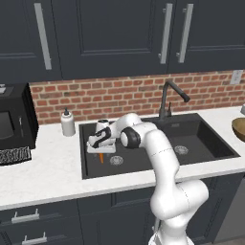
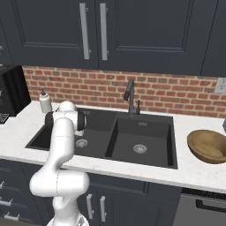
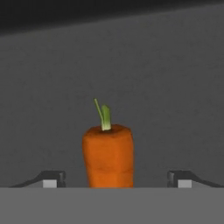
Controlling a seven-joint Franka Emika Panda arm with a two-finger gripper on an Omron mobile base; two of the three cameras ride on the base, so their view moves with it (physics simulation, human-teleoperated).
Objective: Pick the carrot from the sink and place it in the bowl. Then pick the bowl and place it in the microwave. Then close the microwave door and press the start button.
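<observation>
Gripper (image 3: 116,179): hand view, jaws spread wide, one tip on each side of the carrot (image 3: 108,155), neither touching it.
Left base view: carrot (image 1: 101,157) under the hand (image 1: 101,141), left basin of the sink (image 1: 201,143), near its drain.
Right base view: bowl (image 2: 207,145) on counter past the sink's (image 2: 145,128) right edge.

We see a white soap bottle (image 1: 68,123) standing upright on the pale marbled counter (image 1: 48,172), just left of the basin and near the red brick backsplash (image 1: 110,98). Dark upper cabinets (image 1: 110,36) with long silver handles (image 1: 43,36) hang overhead. On the right wall we spot a grey outlet plate (image 2: 220,85). Dark drawers (image 1: 38,217) run below the counter.
</observation>
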